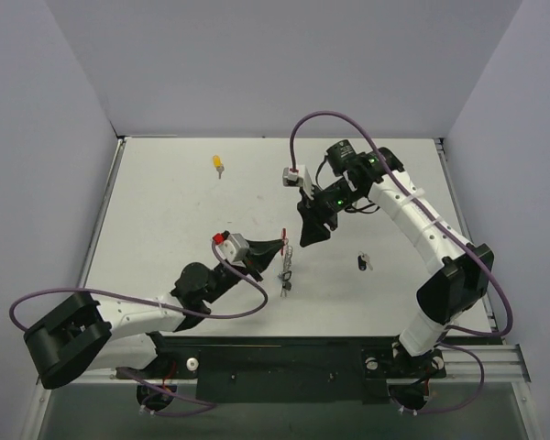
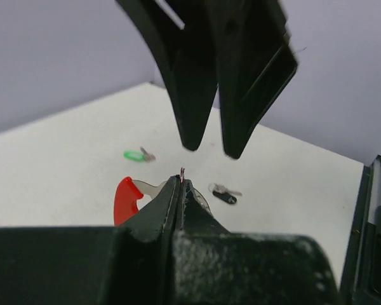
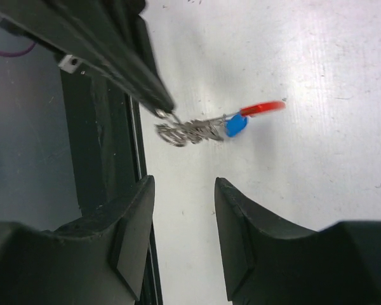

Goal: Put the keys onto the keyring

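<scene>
My left gripper (image 1: 273,249) is shut on the keyring (image 3: 181,133), pinching its thin wire between the fingertips (image 2: 181,181). The ring's red tag (image 2: 126,200) sticks out to one side, and a blue piece (image 3: 236,126) and silvery bits hang with it. My right gripper (image 1: 312,231) hovers just beyond the ring, open, with nothing between its fingers (image 3: 232,210). A black key (image 1: 362,263) lies on the table to the right. The green key (image 2: 136,154) lies farther off, behind the right gripper's fingers. Far back on the left lies a yellow key (image 1: 218,165).
The white table (image 1: 165,220) is walled by grey panels on the left, back and right. A black rail (image 1: 284,357) carrying both arm bases runs along the near edge. The right arm's purple cable (image 1: 330,119) loops above the gripper.
</scene>
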Available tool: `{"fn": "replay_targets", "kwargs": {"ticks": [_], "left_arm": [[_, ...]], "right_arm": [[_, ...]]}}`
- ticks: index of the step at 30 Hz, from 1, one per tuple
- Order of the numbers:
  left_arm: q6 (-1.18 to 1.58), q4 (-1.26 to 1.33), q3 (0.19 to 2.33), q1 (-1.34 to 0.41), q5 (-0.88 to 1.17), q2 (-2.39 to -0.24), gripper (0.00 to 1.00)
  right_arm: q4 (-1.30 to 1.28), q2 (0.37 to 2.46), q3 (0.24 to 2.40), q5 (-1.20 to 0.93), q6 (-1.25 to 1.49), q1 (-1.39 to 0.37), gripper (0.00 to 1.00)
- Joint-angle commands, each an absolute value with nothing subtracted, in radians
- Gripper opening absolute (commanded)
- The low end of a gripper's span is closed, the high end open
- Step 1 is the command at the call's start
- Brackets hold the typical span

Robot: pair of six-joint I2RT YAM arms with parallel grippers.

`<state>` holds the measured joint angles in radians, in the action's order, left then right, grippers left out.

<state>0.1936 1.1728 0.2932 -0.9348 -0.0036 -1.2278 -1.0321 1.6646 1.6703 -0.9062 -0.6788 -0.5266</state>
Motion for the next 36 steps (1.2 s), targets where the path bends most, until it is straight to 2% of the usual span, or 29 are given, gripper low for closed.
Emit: {"fn": "replay_targets", "kwargs": {"ticks": [1, 6, 7, 11, 12, 16, 21, 24, 30, 36], "left_arm": [[-0.076, 1.272, 0.350, -0.928, 0.011, -1.195, 0.00], [0.023, 1.640, 0.379, -0.876, 0.106, -1.328, 0.00], [0.041, 1.644, 0.390, -0.873, 0.121, -1.342, 0.00], [0.072, 1.637, 0.452, -0.858, 0.213, -1.309, 0.00], [0.095, 1.620, 0.472, -0.853, 0.260, -1.287, 0.00], [0.165, 1.540, 0.508, -0.807, 0.421, -1.211, 0.00], [0.196, 1.382, 0.529, -0.750, 0.616, -1.108, 0.00], [0.236, 1.307, 0.555, -0.738, 0.689, -1.078, 0.00], [0.342, 1.299, 0.604, -0.735, 0.805, -1.109, 0.00], [0.420, 1.331, 0.598, -0.735, 0.839, -1.127, 0.00]], "right_arm": [[-1.008, 1.644, 1.706, -0.931, -0.621, -0.499, 0.39], [-1.000, 1.626, 1.735, -0.940, -0.600, -0.496, 0.38], [-1.003, 1.606, 1.741, -0.960, -0.604, -0.483, 0.38], [-1.023, 1.534, 1.740, -1.026, -0.700, -0.462, 0.40], [-1.040, 1.525, 1.733, -1.023, -0.737, -0.462, 0.44], [-1.343, 1.520, 1.821, -1.017, -1.173, -0.451, 0.55], [-1.454, 1.506, 1.910, -1.000, -1.271, -0.456, 0.57], [-1.572, 1.508, 1.936, -0.959, -1.443, -0.482, 0.61], [-1.569, 1.519, 1.979, -0.871, -1.448, -0.626, 0.61], [-1.572, 1.526, 1.948, -0.962, -1.443, -0.643, 0.60]]}}
